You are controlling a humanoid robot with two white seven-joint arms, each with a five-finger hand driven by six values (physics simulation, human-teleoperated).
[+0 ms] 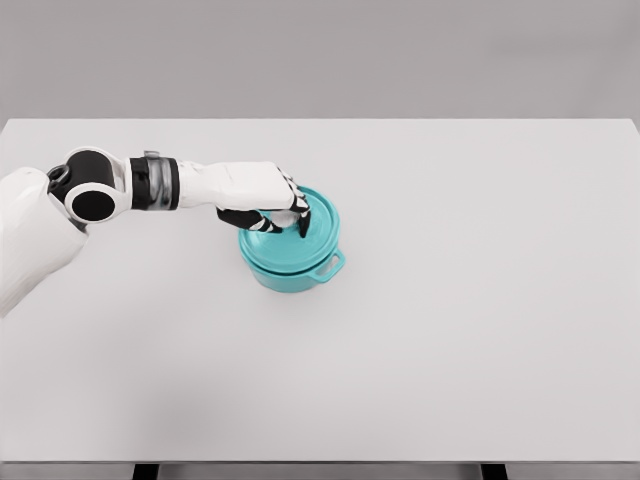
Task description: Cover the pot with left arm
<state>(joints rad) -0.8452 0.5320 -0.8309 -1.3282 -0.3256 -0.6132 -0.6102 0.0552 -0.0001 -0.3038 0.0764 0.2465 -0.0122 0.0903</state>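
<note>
My left hand (268, 205) reaches in from the left side of the table (480, 350) and sits over the one teal pot (292, 262), which stands a little left of the table's middle. My fingers (303, 215) are curled downward around the small pale knob of the teal lid (318, 222), clamped on it. The lid lies on the pot's rim, looking slightly off toward the far right, though I cannot tell whether it is fully seated. One pot handle (331, 267) sticks out on the near right side.

Around the pot I see only bare white tabletop; my own forearm (155, 184) is the only thing crossing the surface, coming in from the left.

Counted: one pot, one lid, one hand of mine in view.

The pot stands well apart from every table edge, with wide open surface to the right and toward the near edge, and a narrower band toward the far edge.
</note>
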